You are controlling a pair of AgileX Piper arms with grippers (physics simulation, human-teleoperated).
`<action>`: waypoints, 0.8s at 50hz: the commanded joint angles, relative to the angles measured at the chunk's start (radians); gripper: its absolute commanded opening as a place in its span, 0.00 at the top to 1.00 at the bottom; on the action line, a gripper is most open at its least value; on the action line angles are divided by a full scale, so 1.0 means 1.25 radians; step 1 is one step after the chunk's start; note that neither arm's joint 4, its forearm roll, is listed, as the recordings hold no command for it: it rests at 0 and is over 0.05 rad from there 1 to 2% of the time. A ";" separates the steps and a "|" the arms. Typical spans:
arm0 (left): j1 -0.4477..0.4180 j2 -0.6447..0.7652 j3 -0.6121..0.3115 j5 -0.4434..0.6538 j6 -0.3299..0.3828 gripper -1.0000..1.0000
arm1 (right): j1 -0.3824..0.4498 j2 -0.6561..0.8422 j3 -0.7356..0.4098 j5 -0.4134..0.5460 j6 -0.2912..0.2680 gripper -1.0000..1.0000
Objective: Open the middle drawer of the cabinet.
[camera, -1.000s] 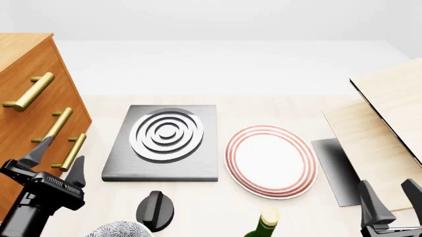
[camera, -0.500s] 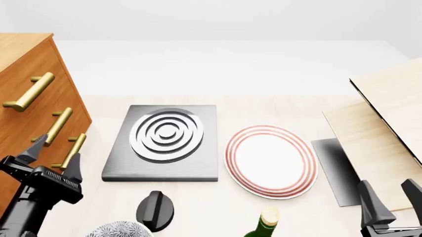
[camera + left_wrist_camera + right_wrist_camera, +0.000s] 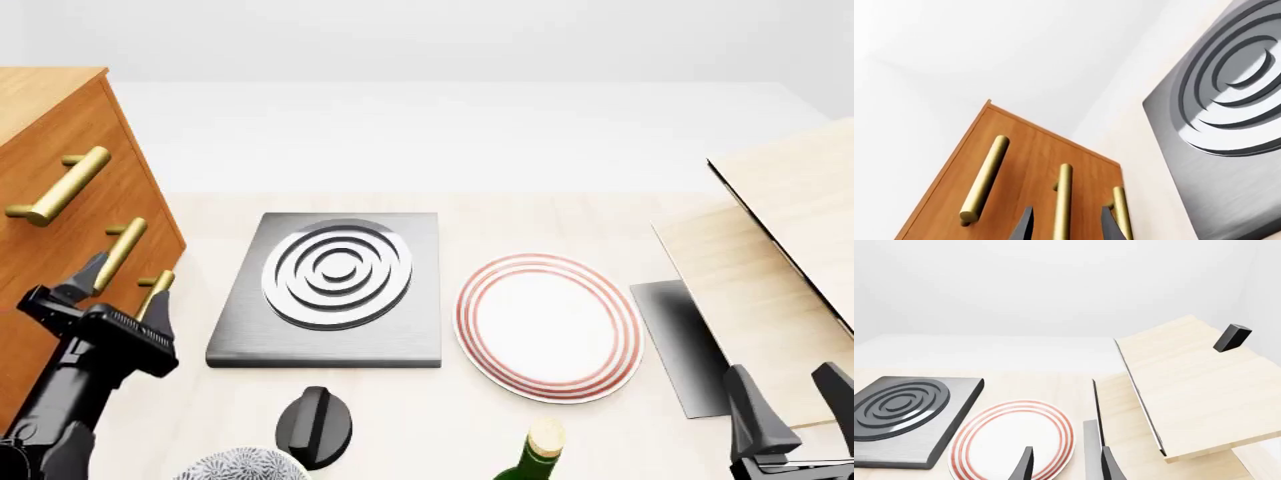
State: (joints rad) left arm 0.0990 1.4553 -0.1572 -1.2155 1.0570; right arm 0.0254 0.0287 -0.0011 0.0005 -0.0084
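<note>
Left pincer (image 3: 118,288) has moved up and in toward the tall orange-brown wooden cabinet (image 3: 60,190) over the last second: from low beside the bottom handle to sitting level with the lower end of the middle drawer's brass bar handle (image 3: 120,252). Fingers are spread; in the left wrist view they straddle that bar, one on each side, no contact visible yet. Looks like pre-grasp alignment is done, and closing on the bar is next, then a pull to the right, away from the cabinet face.

The middle drawer (image 3: 67,255) is second of three stacked fronts, at the far-left of the table, still flush with the fronts above and below. Not opened at all.

Right pincer (image 3: 798,408) sits parked at the near right, fingers apart, holding nothing, unchanged.

Surroundings:
- Grey square slab with raised concentric rings (image 3: 334,288), just right of the cabinet. It lies in the drawer's likely travel path, so the drawer may run over or into it; I can't tell the clearance.
- White round plate with red rim rings (image 3: 547,325), centre-right, well clear.
- Pale light-wood board structure (image 3: 781,250) at right, with a thin grey sheet (image 3: 681,340) at its foot.
- Near edge: black knob-like object (image 3: 318,425), green bottle with a tan cap (image 3: 537,452), patterned grey bowl (image 3: 240,466), only partly in view.

Risk: the bottom handle (image 3: 150,303) is just beside the near finger, so closing could clip it.
</note>
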 commanded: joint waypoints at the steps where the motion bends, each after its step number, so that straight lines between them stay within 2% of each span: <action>1: 0.002 0.039 -0.024 -0.004 -0.007 0.00 | -0.005 -0.005 0.000 -0.001 0.001 0.00; 14: 0.023 0.030 -0.030 -0.004 0.025 0.00 | -0.005 -0.003 0.000 -0.003 0.002 0.00; 19: 0.026 -0.026 -0.016 -0.004 0.065 0.00 | -0.005 -0.003 0.000 -0.003 0.002 0.00; 21: 0.030 0.002 -0.028 -0.004 0.053 0.00 | -0.005 -0.002 0.000 -0.004 0.002 0.00; 32: 0.018 -0.043 -0.016 -0.004 0.129 0.00 | -0.005 -0.004 0.000 -0.002 0.002 0.00; 40: 0.011 -0.048 -0.010 -0.004 0.161 0.00 | -0.005 -0.003 0.000 -0.003 0.002 0.00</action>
State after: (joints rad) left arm 0.1403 1.4236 -0.1830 -1.2155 1.2089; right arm 0.0255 0.0308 -0.0009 -0.0017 -0.0082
